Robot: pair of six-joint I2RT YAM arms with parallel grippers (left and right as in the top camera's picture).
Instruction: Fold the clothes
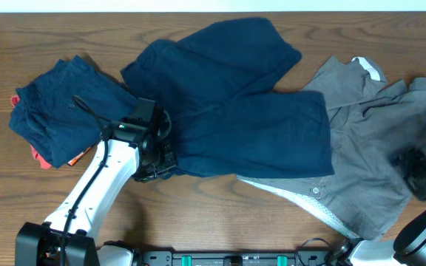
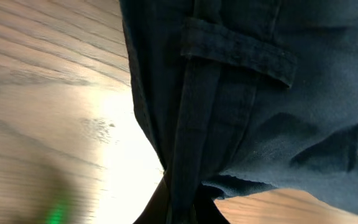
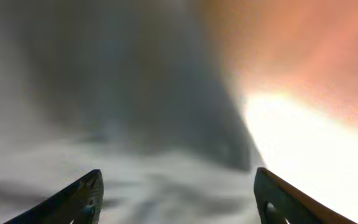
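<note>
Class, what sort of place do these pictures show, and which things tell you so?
Most likely a robotics lab bench set up for laundry practice: two robot arms mounted at the edge of a wooden table, with navy shorts and a grey garment spread loose on it.

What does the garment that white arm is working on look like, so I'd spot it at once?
On the wooden table, look at the middle, between the small navy pile and the rumpled grey garment. The navy shorts lie there, the left gripper pinching their near edge. They alone are dark blue and spread out wide.
</note>
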